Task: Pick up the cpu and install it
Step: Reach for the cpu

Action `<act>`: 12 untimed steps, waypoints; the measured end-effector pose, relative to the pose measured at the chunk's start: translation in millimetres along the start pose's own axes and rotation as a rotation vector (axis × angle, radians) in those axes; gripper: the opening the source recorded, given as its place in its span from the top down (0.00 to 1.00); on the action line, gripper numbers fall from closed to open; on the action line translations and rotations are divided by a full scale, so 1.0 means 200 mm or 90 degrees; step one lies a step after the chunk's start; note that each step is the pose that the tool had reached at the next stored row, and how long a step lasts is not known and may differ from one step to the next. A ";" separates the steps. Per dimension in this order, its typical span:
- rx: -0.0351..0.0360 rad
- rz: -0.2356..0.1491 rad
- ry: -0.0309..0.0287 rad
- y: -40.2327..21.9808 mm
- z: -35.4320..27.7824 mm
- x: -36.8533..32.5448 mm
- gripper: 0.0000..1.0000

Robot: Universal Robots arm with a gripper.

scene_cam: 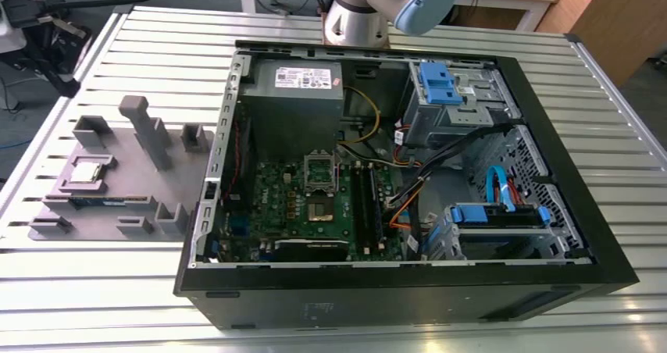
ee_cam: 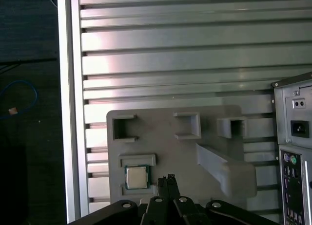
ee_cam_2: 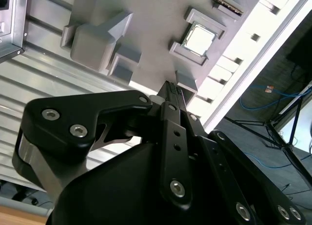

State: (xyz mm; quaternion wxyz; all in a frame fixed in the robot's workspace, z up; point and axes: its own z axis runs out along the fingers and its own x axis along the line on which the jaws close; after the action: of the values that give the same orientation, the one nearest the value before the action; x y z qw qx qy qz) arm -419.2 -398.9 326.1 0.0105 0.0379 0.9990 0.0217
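The cpu (scene_cam: 89, 171) lies flat in its pocket on the grey fixture plate (scene_cam: 125, 187). The plate rests on the slatted metal desk (scene_cam: 156, 41), just beside the open computer case (scene_cam: 407, 284) on the exterior view's left. By these pictures the task has hardly begun. The chip has not been lifted, and both the pick and the install are left to do.

In the first wrist view the cpu (ee_cam: 136, 177) is a small square with a dull silvery top and a thin dark green edge. Low raised walls on the plate (ee_cam: 165, 147) frame it. In the second wrist view the cpu (ee_cam_2: 200, 40) catches the light and looks almost white. It sits level inside the frame, with nothing resting on it.

The claw (ee_cam: 169, 179) hangs over the plate near the chip's pocket, a little to one side of it and apart from the chip. In the second wrist view the claw (ee_cam_2: 170, 88) has its two black fingers drawn together, and it carries nothing.

Inside the case, the metal socket frame (scene_cam: 320, 171) sits on the green motherboard (scene_cam: 297, 212), well apart from the chip. Its lid is up.
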 end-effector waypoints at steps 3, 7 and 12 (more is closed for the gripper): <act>0.0000 0.000 0.0000 -0.001 0.020 0.001 0.89; 0.0000 0.000 0.0000 -0.005 0.055 0.004 0.89; 0.0001 0.000 0.0003 -0.015 0.092 0.014 0.89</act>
State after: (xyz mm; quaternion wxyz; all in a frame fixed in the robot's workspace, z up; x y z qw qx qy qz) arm -421.9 -400.8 307.5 0.0103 0.0379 0.9990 0.0217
